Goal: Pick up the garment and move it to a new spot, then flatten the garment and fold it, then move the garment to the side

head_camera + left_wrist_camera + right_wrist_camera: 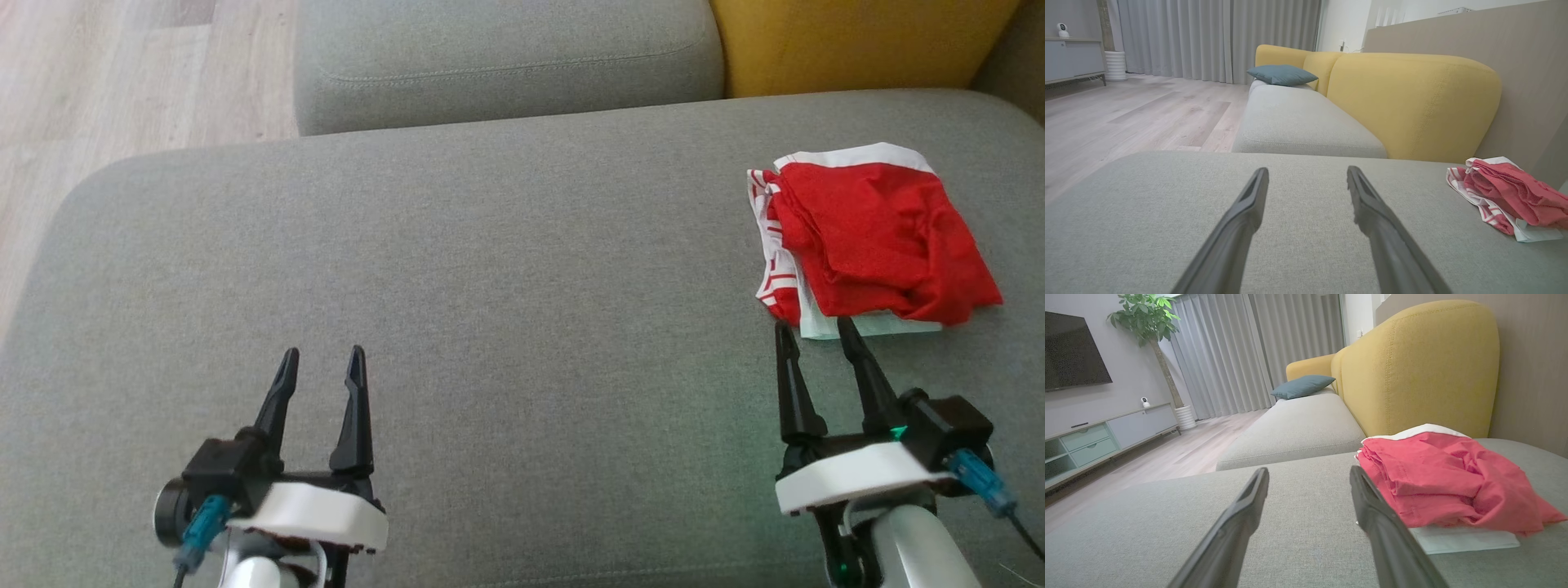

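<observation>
On the grey sofa seat (490, 269), the head view has the folded red-and-white garment (878, 237) at the far right, with the right hand (814, 323) spread, its fingertips at the garment's near edge. The left hand (323, 353), also spread, is well apart over bare fabric. The left wrist view adds a teal pillow (1282, 74) and a yellow backrest (1412, 102). The right wrist view brings a television (1073, 351) and a potted plant (1147, 318)
</observation>
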`<state>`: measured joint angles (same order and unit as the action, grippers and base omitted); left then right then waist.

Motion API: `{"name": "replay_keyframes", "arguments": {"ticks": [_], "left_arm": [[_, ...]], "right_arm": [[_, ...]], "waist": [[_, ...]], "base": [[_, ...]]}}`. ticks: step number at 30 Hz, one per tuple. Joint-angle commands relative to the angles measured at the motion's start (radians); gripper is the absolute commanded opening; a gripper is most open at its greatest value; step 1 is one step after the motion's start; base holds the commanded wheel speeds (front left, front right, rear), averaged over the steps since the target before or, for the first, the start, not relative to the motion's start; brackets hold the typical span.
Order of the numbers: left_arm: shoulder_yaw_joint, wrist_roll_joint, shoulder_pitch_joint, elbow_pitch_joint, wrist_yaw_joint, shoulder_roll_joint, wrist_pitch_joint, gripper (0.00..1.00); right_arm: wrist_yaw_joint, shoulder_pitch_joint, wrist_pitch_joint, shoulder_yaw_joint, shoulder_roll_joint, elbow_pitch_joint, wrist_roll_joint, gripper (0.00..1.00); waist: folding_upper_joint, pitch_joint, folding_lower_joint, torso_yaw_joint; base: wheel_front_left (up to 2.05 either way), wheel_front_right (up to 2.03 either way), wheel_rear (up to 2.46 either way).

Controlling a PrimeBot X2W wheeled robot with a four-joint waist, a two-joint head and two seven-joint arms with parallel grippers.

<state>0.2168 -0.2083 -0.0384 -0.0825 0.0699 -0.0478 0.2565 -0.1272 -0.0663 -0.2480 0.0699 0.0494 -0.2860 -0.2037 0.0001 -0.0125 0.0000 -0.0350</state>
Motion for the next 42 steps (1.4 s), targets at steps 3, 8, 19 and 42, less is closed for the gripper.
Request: {"name": "replay_keyframes", "arguments": {"ticks": [3,8,19,42], "left_arm": [[-0.039,-0.010,0.029,0.039,-0.008,-0.002,0.005,1.00],[-0.049,-0.007,0.027,0.030,-0.019,-0.002,0.005,1.00],[-0.059,-0.040,0.019,0.040,-0.019,-0.002,0.005,1.00],[-0.053,-0.231,0.010,-0.035,-0.036,-0.010,-0.035,0.00]], "right_arm": [[-0.003,-0.014,-0.014,0.030,0.001,0.029,-0.004,1.00],[-0.003,-0.015,-0.014,0.031,0.001,0.031,-0.007,1.00],[-0.003,-0.016,-0.014,0.030,0.001,0.036,-0.014,1.00],[0.000,0.001,0.039,-0.006,0.006,-0.023,-0.188,0.00]], "waist": [[-0.0001,0.000,0.0000,-0.001],[-0.0001,0.001,0.0000,-0.002],[-0.0001,0.002,0.0000,-0.007],[-0.0001,0.004,0.0000,-0.002]], "base": [[0.00,0.00,0.00],[0.00,0.00,0.00],[0.00,0.00,0.00],[0.00,0.00,0.00]]}}
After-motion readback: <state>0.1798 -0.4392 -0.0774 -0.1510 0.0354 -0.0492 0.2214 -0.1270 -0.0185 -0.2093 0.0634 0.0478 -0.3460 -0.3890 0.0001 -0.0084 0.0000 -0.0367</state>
